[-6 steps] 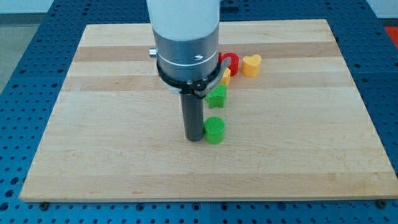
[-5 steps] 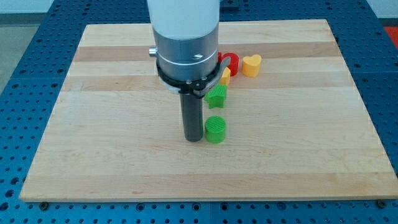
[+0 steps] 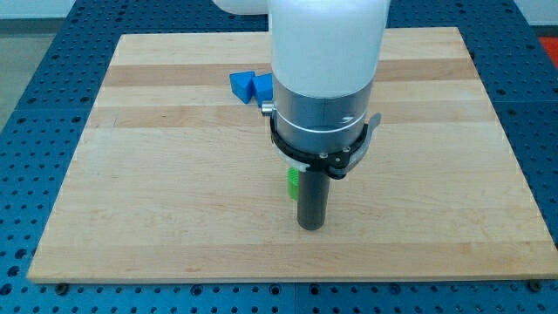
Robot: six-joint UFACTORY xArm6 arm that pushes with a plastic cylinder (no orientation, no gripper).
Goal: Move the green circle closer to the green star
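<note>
My tip (image 3: pixel 311 227) rests on the bench (image 3: pixel 157 201), near of centre and slightly right. No jaws on this rig, only the rod, so there is no jaw state to record. Just a sliver of green block (image 3: pixel 294 180) shows, at the rod's left edge and just far of the tip; its shape cannot be made out, so whether it is the green circle or the green star is uncertain. The other green block is fully hidden behind the arm body. Two blue blocks (image 3: pixel 248 85) sit on the far side, left of the arm, well apart from the tip. Risks, as judgement: with both task blocks occluded, the gap between them cannot be checked, so a push may overshoot and knock the star along rather than close the distance. The tip stands a little near of the green sliver, off-centre; a round block contacted off-axis is likely to roll aside and slip past the rod. Anything else hidden behind the arm may be disturbed by a far-going push.
</note>
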